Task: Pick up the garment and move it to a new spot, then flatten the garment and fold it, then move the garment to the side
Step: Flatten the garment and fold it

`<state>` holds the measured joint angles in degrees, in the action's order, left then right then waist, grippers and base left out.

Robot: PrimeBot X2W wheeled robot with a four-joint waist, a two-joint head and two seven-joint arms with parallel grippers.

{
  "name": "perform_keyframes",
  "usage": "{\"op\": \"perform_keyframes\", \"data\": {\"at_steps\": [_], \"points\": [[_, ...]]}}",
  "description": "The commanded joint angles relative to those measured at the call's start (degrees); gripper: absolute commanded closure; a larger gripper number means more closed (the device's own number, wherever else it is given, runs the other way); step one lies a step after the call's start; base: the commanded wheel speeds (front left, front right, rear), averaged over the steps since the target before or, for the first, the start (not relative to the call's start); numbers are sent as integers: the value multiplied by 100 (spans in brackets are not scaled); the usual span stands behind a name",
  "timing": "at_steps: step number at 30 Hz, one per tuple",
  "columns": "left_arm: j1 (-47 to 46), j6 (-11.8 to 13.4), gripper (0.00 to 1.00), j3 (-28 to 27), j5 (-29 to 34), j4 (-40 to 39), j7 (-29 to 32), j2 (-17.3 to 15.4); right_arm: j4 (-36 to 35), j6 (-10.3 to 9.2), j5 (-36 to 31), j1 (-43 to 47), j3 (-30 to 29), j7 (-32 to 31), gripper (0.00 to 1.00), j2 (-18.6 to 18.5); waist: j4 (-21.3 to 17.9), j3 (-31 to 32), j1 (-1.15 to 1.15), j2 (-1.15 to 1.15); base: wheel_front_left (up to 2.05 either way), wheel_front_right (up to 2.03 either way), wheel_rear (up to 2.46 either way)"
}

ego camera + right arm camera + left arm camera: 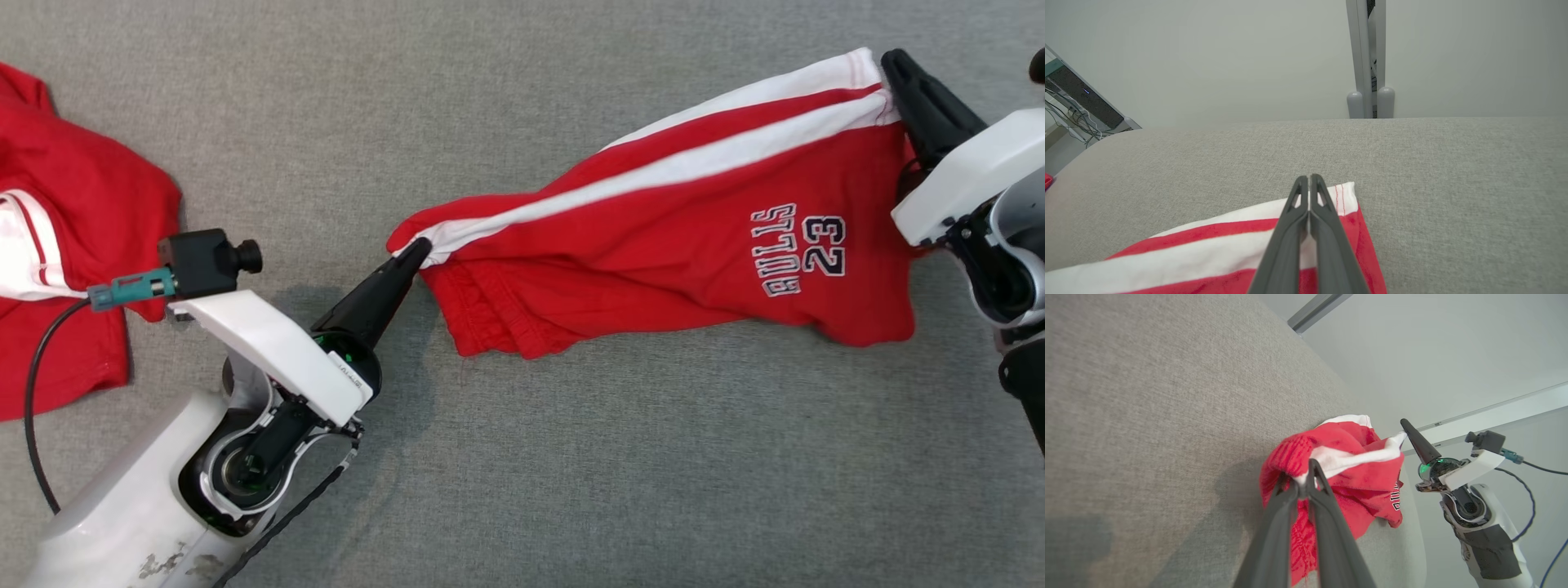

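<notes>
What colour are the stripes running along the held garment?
White stripes on the red garment; clearest in the head view.

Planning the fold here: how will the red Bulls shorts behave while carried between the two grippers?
Probably floppy: the red shorts sag and bunch between the left gripper and right gripper. Likely light, since two small edge pinches seem to hold them. The loose lower hem may drag on the grey surface.
</notes>
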<state>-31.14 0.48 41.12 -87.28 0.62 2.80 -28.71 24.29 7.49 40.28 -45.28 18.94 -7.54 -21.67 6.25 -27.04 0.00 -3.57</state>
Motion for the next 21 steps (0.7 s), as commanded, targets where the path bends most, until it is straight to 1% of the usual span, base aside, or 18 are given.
{"op": "perform_keyframes", "data": {"at_steps": [1,6,11,18,20,21], "points": [[-108,-52,100,20,53,41,26,15,72,0,-47,-68,-23,15,100,-47,101,-115,0,0,0,0,0],[-287,-135,100,113,85,205,160,137,501,0,-223,-369,-112,92,100,-93,110,-186,0,0,0,0,0],[-411,-213,100,247,127,203,375,132,815,0,-529,-666,-165,219,100,-100,125,-242,0,0,0,0,0],[-552,-173,100,357,205,218,566,118,1130,0,-804,-1055,0,60,100,5,156,-315,0,0,0,0,0],[-570,-175,82,387,221,243,606,120,1250,0,-866,-1114,75,-2,100,28,169,-323,0,0,0,0,0],[-574,-184,41,396,230,247,610,120,1296,0,-884,-1138,104,5,100,48,174,-327,0,0,0,0,0]]}}
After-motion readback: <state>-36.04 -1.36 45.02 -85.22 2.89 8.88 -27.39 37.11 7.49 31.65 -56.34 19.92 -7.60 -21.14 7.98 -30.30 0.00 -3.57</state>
